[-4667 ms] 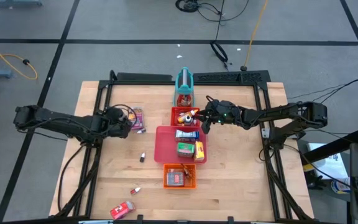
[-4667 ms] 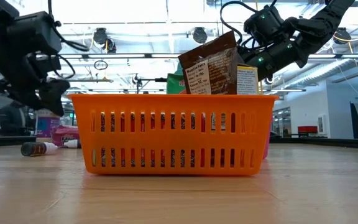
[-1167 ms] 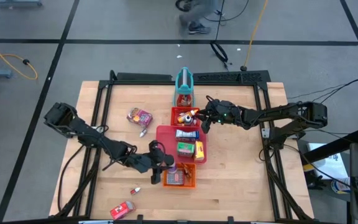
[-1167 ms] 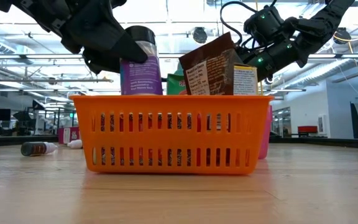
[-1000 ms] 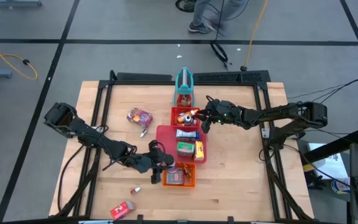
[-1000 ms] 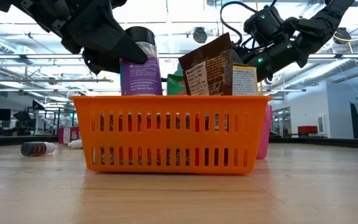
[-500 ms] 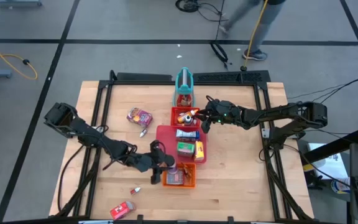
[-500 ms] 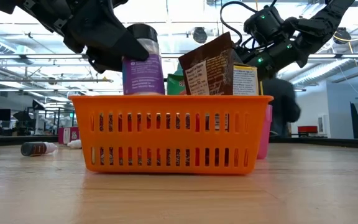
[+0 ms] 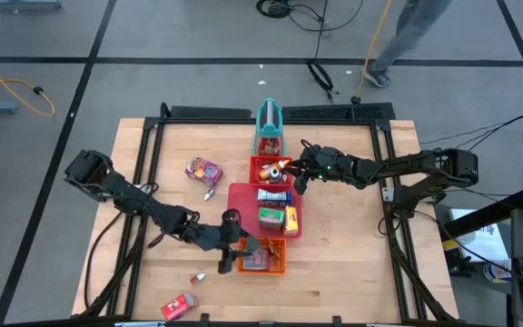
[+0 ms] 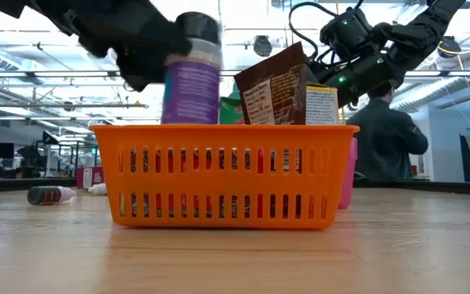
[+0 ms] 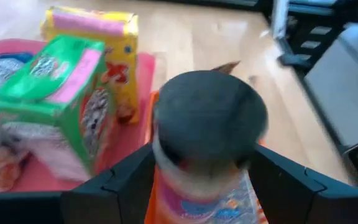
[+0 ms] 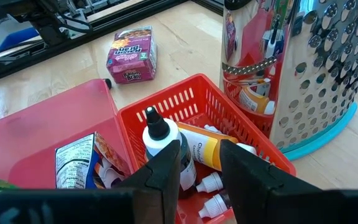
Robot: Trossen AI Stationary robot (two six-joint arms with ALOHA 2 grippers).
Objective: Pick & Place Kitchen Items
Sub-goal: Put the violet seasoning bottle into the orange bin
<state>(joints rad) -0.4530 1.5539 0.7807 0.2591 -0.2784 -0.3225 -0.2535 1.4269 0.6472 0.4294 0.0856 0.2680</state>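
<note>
L gripper [image 9: 234, 238] clamped on dark purple can [image 10: 191, 77], can upright, held above L end of orange tray [image 10: 223, 173]. Brown packet [image 10: 277, 86] sticks up inside tray, yellow box stands behind it in pink tray. R gripper [image 9: 296, 179] over small red basket [image 12: 194, 115], jaws narrowly apart, nothing between them. Pink-purple packet [image 9: 204, 170] lies on table [image 9: 352, 263], well apart.

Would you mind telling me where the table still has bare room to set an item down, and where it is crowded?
The wood right of the pink tray and orange basket, under the right gripper, is bare. So is the strip behind the pink-purple packet. The centre column is crowded, and the left gripper holds the purple can over the basket.
</note>
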